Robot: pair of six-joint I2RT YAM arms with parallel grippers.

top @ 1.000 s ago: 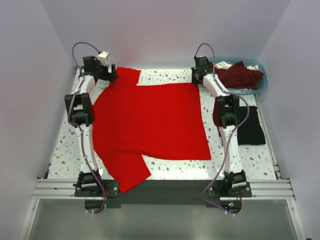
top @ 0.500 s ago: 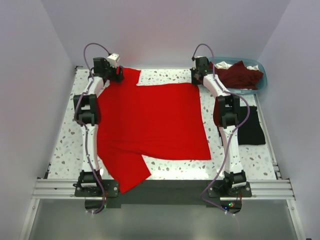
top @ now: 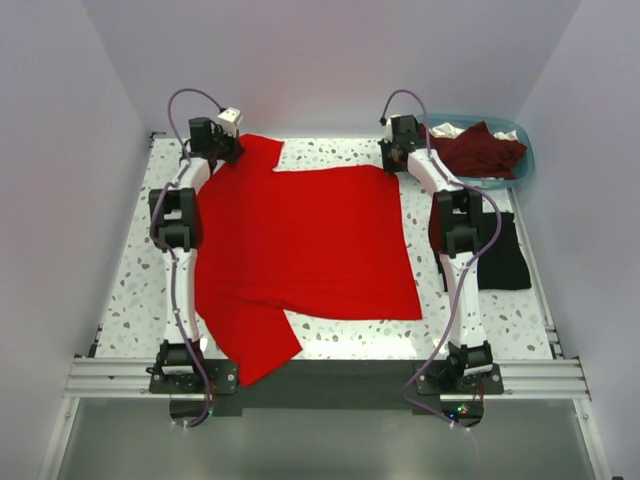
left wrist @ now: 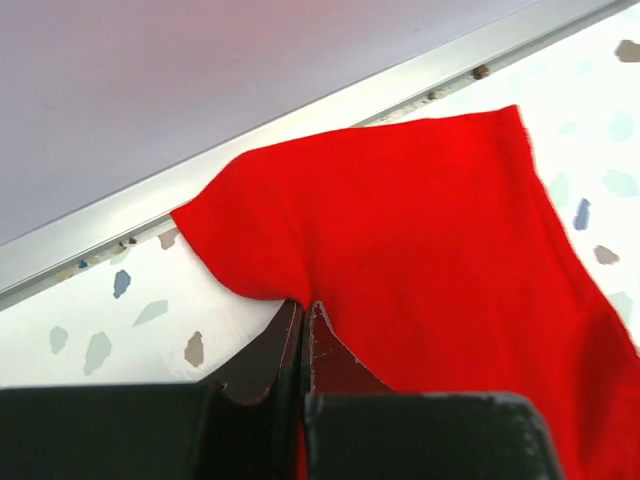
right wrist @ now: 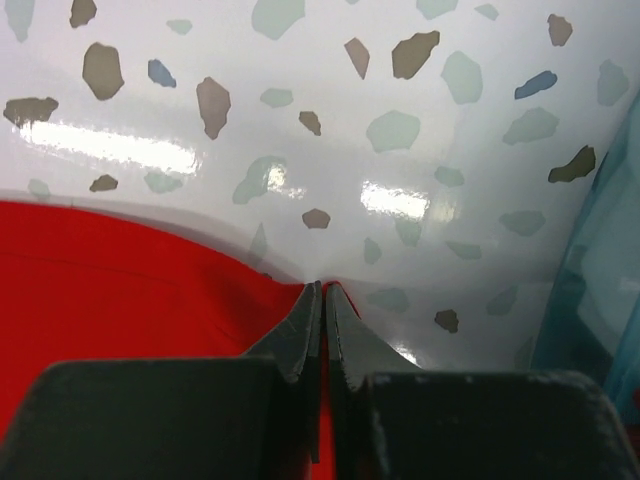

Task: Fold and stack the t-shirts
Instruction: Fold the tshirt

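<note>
Hands — left hand (left wrist: 303, 306), right hand (right wrist: 323, 289) — pinch one red tee (top: 300, 240).

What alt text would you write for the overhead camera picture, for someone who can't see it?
A red t-shirt lies spread on a speckled table, with the left gripper and right gripper each closed on its far edge. A black t-shirt lies at the right, and a blue basket beyond it holds a maroon t-shirt.
</note>
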